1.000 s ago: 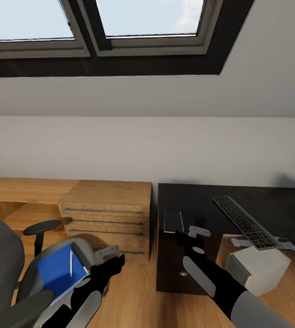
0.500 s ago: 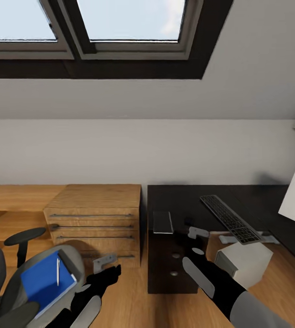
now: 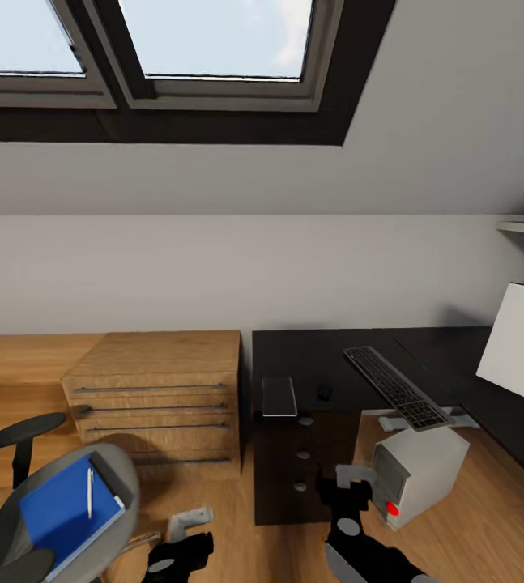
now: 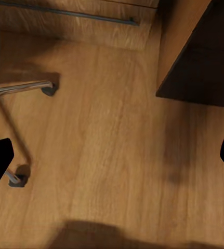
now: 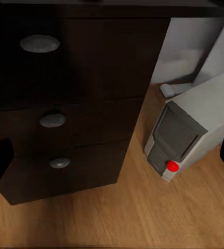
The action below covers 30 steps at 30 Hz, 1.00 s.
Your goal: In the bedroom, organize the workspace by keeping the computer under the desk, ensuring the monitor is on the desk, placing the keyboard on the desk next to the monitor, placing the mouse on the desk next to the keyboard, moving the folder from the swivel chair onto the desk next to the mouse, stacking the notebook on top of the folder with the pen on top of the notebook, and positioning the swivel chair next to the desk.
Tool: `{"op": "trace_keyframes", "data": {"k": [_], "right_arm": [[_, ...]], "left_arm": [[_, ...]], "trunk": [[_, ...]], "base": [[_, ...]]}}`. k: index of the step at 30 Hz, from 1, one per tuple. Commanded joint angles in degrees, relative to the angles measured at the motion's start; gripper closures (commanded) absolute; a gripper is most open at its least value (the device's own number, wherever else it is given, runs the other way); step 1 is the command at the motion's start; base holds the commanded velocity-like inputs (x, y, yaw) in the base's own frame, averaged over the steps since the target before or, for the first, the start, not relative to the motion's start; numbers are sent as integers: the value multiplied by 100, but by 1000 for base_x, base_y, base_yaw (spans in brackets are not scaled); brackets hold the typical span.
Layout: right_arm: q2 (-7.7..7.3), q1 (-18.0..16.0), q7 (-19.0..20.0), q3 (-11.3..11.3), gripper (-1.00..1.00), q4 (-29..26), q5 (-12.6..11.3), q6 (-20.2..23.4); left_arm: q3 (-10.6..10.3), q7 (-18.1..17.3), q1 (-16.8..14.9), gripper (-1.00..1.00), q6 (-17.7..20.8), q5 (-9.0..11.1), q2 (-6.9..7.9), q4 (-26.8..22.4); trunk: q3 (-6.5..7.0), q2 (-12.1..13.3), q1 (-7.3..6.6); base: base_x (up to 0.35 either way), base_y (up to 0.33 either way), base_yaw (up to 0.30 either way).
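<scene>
**Inspector:** State the step in hand and where the task items lie.

**Operator:** I judge I am between steps, facing the desk (image 3: 334,356) with nothing held. My left gripper (image 3: 182,534) hangs low over the floor beside the swivel chair (image 3: 112,474); my right gripper (image 3: 351,487) sits low before the desk's drawer unit. Both have their fingers spread wide and empty. On the desk: the keyboard (image 3: 393,385), the monitor (image 3: 521,344) at its far end, the notebook (image 3: 279,395) at the near corner, and a small dark item I take to be the mouse (image 3: 324,392). The computer (image 3: 418,472) stands under the desk. The folder (image 3: 66,512) lies on the chair seat, well apart from the desk, with the pen (image 3: 90,492) on it.

**Inspector:** Next move?

**Operator:** I would turn toward the chair and bring the left gripper down over the pen or the folder's edge.
</scene>
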Motion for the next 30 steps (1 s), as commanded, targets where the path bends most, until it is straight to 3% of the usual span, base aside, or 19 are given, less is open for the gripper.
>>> {"op": "trace_keyframes", "data": {"k": [1, 5, 9, 14, 17, 22, 27, 28, 30], "right_arm": [[8, 28, -26, 98, -100, 90, -43, -117], [69, 199, 116, 228, -100, 574, 3, -363], [105, 325, 461, 265, -100, 958, 19, -469], [127, 435, 1172, 278, -100, 1598, 23, -783], [141, 511, 1859, 282, -100, 2214, 9, -1179], [182, 532, 2257, 278, -100, 2614, -13, -1347], [203, 540, 2374, 274, -100, 2755, -40, -1395], [219, 591, 2395, 274, -100, 2785, -55, -1434], [224, 628, 2396, 274, -100, 2792, -60, -1483]], "left_arm": [[-83, 42, -6, -100, -81, 20, -26, 87], [-452, 44, -7, -100, -514, 33, -166, 491], [-678, 47, -8, -100, -722, 45, -215, 793], [-815, 48, -9, -100, -839, 65, -272, 1314], [-853, 44, -10, -100, -880, 73, -435, 1983], [-866, -59, -8, -100, -977, 70, -646, 2740], [-870, -560, -8, -100, -1388, 65, -795, 3460], [-868, -1040, -6, -100, -1598, 64, -838, 3755], [-866, -1221, -8, -100, -1653, 66, -848, 3832]], "trunk": [[-6, -5, 0], [-4, -5, 0], [15, 35, -22], [105, 236, -131], [159, 356, -197], [249, 557, -307], [339, 757, -417], [357, 797, -439], [393, 877, -483]], "base": [[0, 0, -22], [0, 0, -10], [0, 0, -4], [0, 0, -1], [0, 0, 0], [0, 0, 0], [0, 0, 0], [0, 0, 0], [0, 0, 0]]}}
